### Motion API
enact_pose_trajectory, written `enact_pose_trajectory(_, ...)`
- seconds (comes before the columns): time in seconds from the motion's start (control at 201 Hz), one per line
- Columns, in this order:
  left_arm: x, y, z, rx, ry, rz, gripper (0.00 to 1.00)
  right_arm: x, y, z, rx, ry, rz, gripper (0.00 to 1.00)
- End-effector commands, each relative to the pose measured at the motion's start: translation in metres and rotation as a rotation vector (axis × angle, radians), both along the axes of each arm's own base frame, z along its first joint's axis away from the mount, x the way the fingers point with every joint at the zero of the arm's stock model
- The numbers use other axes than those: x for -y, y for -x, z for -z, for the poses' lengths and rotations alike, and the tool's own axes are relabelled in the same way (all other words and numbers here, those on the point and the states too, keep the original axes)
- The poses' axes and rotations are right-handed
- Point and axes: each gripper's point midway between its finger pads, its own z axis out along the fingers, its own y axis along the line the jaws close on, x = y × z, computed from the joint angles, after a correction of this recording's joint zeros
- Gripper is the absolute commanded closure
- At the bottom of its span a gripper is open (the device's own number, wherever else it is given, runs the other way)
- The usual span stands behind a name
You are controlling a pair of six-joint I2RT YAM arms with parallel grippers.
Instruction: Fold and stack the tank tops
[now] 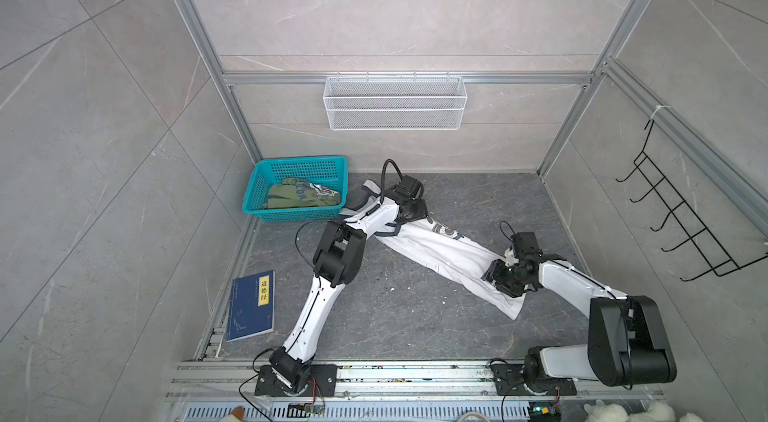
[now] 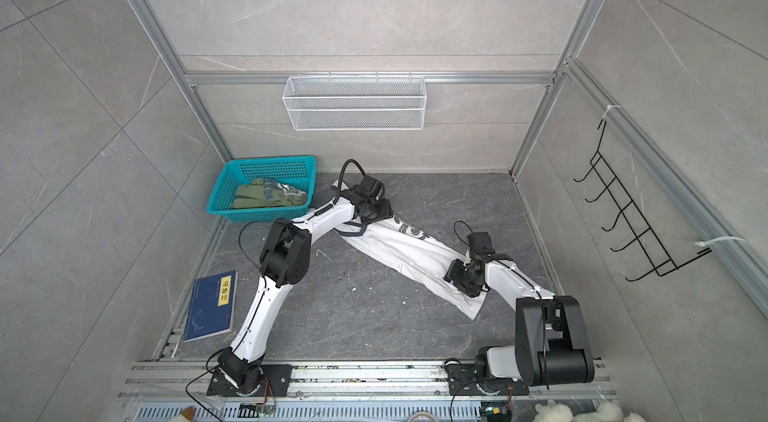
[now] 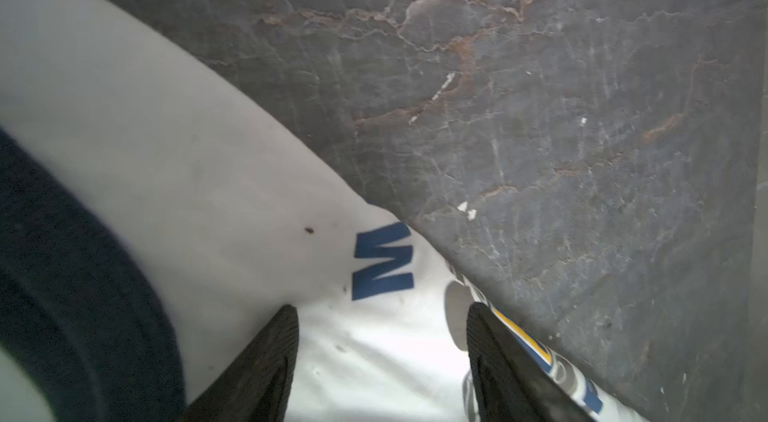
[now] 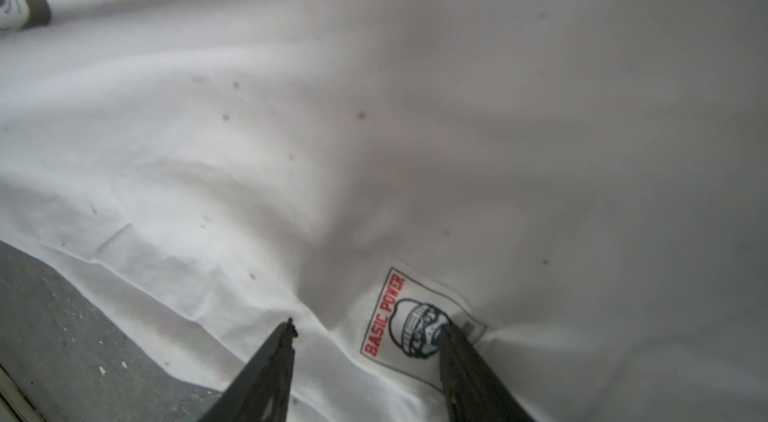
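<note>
Stone tabletop [image 1: 374,316] carries long, rumpled white top [image 1: 449,254].

Teal basket [image 1: 291,214], blue book [image 1: 250,305], wire shelf [image 1: 395,108], black hook rack [image 1: 681,208]

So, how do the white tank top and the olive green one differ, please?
The white tank top lies stretched across the table; the olive green tank top sits crumpled in the teal basket. The left end effector and right end effector are at the white one, neither at the olive. Both carry prints.
</note>
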Motion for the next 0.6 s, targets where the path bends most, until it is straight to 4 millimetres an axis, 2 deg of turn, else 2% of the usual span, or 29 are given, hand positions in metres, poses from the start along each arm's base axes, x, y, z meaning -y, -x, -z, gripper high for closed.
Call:
enact_pose_trajectory(0.0,-0.015,-0.018,0.019,-0.008,-0.052,-0.004,0.33,-0.007,0.031,0.020,-0.111,-0.026,0.017,0.41)
enact_pose_trajectory(0.04,-0.015,-0.023,0.021,-0.002,-0.053,0.004,0.33,-0.008,0.034,0.021,-0.118,-0.030,0.021,0.40)
enact_pose_trajectory(0.055,-0.015,-0.025,0.024,-0.003,-0.054,0.008,0.33,-0.009,0.035,0.022,-0.120,-0.031,0.019,0.27)
enact_pose_trajectory(0.065,-0.015,-0.027,0.024,0.000,-0.054,0.008,0.33,-0.010,0.036,0.022,-0.121,-0.034,0.019,0.11)
enact_pose_trajectory(0.07,-0.014,-0.027,0.023,0.001,-0.053,0.012,0.33,-0.011,0.036,0.022,-0.121,-0.035,0.019,0.06)
enact_pose_trajectory(0.085,-0.014,-0.029,0.024,0.003,-0.053,0.012,0.33,-0.012,0.037,0.023,-0.122,-0.038,0.017,0.01)
enact_pose_trajectory(0.264,0.000,-0.041,0.030,0.009,0.002,0.042,0.33,-0.029,0.053,0.018,-0.122,-0.050,-0.013,0.00)
enact_pose_trajectory(0.453,0.022,-0.042,0.033,0.004,0.081,0.056,0.34,-0.048,0.082,0.014,-0.127,-0.037,-0.048,0.00)
enact_pose_trajectory(0.592,0.045,-0.041,0.027,0.021,0.142,0.105,0.34,-0.076,0.102,0.013,-0.126,-0.036,-0.116,0.00)
